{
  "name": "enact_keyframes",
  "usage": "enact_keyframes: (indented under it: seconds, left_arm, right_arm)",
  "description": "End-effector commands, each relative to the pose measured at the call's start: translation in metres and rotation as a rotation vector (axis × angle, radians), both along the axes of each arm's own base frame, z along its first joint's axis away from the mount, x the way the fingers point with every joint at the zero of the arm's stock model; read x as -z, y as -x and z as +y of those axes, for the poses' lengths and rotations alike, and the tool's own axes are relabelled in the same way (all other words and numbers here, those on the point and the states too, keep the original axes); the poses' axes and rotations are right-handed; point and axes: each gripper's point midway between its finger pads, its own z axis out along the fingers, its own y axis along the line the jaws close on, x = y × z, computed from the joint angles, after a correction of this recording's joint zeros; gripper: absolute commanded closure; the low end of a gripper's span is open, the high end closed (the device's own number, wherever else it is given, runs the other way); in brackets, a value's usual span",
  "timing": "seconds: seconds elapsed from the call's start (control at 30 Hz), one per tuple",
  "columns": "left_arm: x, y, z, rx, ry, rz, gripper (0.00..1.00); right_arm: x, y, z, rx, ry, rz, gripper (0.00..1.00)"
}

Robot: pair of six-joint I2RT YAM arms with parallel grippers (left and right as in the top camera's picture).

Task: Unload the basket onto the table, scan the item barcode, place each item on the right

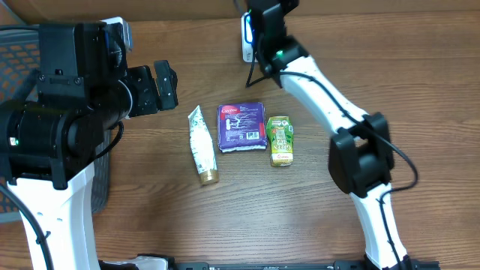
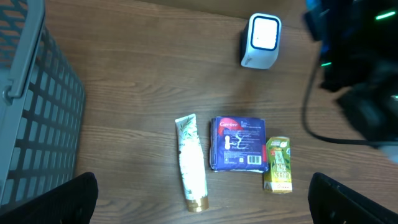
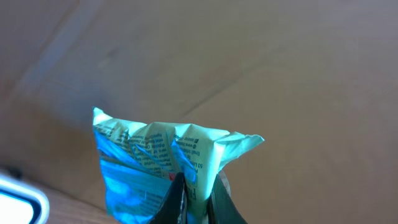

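The crinkled packet (image 3: 155,165), pale green with blue print and small text, is held off the table and pinched at its lower edge by the right gripper (image 3: 193,200), whose jaws are closed tight on it. Its print is too creased to read. In the overhead view this gripper sits at the table's 12 o'clock edge, and the arm hides the packet from above. The barcode scanner (image 1: 247,36), a small white unit with a lit face, stands upright just beside the gripper, toward 11 o'clock. Three items lie side by side near the table's centre. A white tube (image 1: 202,145) with a gold cap lies toward 9 o'clock, a purple packet (image 1: 241,127) lies in the middle, and a green carton (image 1: 280,140) lies toward 3 o'clock, touching or almost touching the purple packet. The left gripper (image 1: 165,86) hangs above the table at 10 o'clock with its jaws spread wide, holding nothing. Its dark fingers (image 2: 68,199) show at the lower corners of the left wrist view. A grey mesh basket (image 2: 37,106) stands at the 9 o'clock edge.
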Motion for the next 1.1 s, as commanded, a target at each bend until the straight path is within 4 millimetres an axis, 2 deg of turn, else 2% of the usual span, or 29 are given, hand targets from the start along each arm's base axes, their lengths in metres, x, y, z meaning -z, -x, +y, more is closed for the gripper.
enact_keyframes:
  seconds: [0.0, 0.2, 0.43, 0.63, 0.9, 1.0, 1.07]
  left_arm:
    - [0.000, -0.002, 0.002, 0.002, -0.017, -0.003, 0.00]
    - [0.000, -0.002, 0.002, 0.002, -0.017, -0.003, 0.00]
    - [0.000, -0.002, 0.002, 0.002, -0.017, -0.003, 0.00]
    - [0.000, -0.002, 0.002, 0.002, -0.017, -0.003, 0.00]
    - [0.000, -0.002, 0.002, 0.002, -0.017, -0.003, 0.00]
    - [0.000, -0.002, 0.002, 0.002, -0.017, -0.003, 0.00]
    - [0.000, -0.002, 0.002, 0.002, -0.017, -0.003, 0.00]
  right_arm:
    - [0.013, 0.002, 0.015, -0.011, 0.185, 0.028, 0.96]
    - [0.043, 0.001, 0.029, -0.053, 0.222, 0.075, 0.96]
    - [0.047, 0.001, 0.032, -0.076, 0.275, 0.091, 0.96]
    - [0.059, 0.004, 0.031, -0.082, 0.305, 0.144, 0.96]
    - [0.062, 0.005, 0.030, -0.083, 0.309, 0.157, 0.96]
    - [0.052, 0.007, 0.027, -0.064, 0.289, 0.142, 0.96]
    - [0.036, 0.010, 0.025, -0.051, 0.226, 0.118, 0.96]
